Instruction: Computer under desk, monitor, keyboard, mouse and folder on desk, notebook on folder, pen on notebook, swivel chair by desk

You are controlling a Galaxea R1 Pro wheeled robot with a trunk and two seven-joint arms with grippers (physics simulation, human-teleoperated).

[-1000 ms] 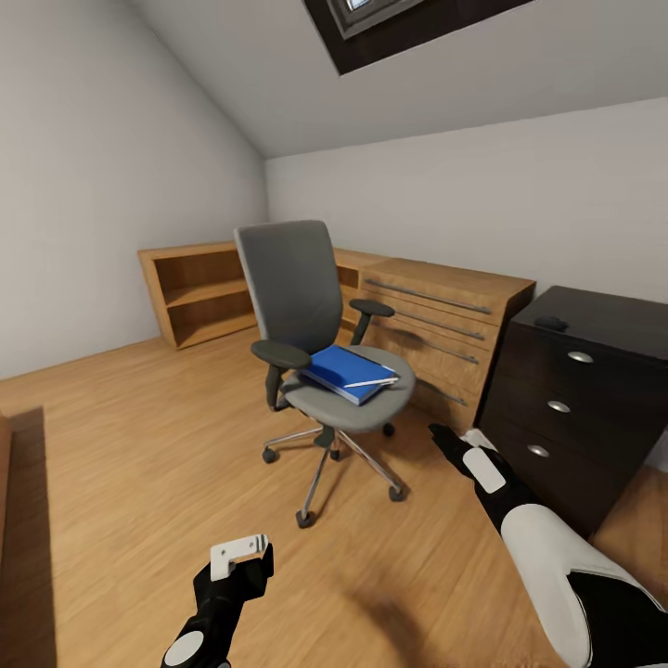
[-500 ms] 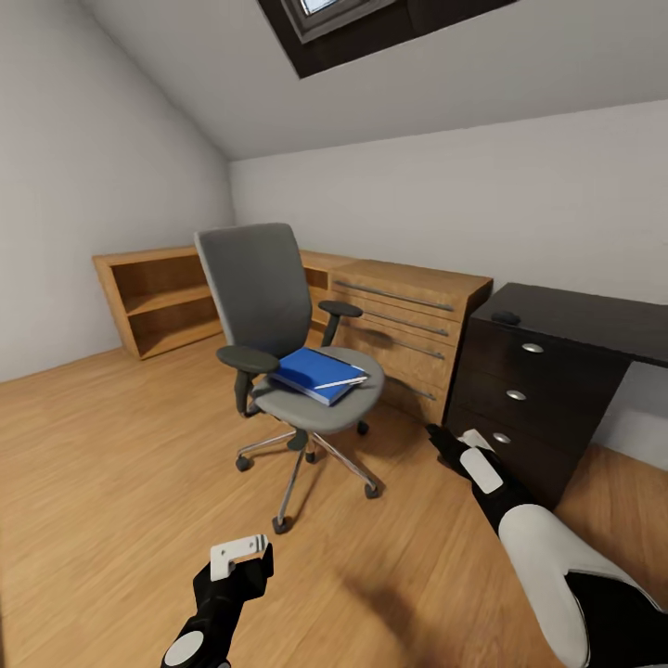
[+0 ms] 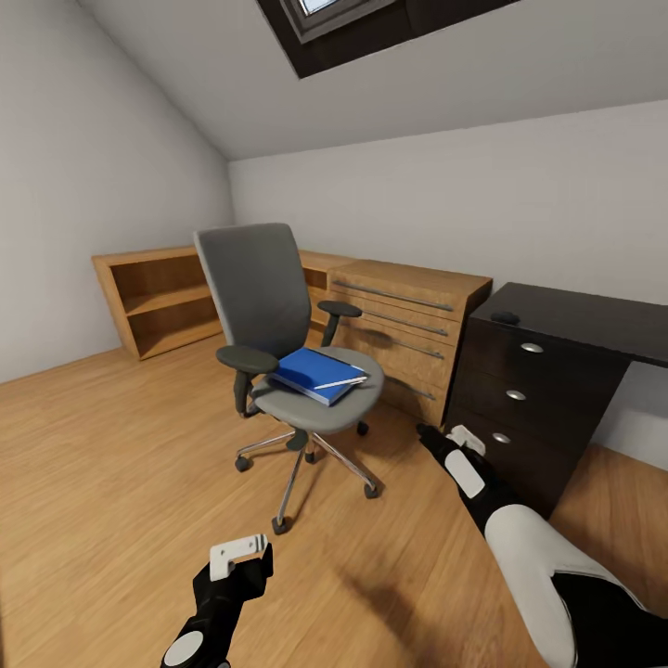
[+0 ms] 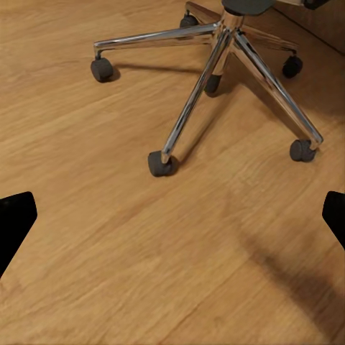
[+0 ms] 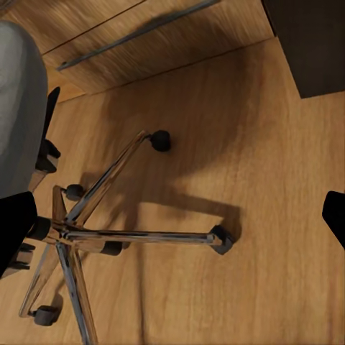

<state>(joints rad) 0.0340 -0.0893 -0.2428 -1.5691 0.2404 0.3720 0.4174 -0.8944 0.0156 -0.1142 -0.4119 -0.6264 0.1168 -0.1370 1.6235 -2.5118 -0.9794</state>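
A skylight [image 3: 320, 14] sits in the sloped ceiling above the wooden dresser [image 3: 408, 329]; an open bookshelf [image 3: 158, 301] stands beside it on plank flooring [image 3: 111, 455].

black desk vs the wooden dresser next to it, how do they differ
The black desk is dark and near black; the wooden dresser is light brown. The desk's drawers carry round silver knobs; the dresser's carry long bar handles. A small dark thing sits on the desk's top, while the dresser's top looks bare. Both stand on the wooden floor against the same wall.
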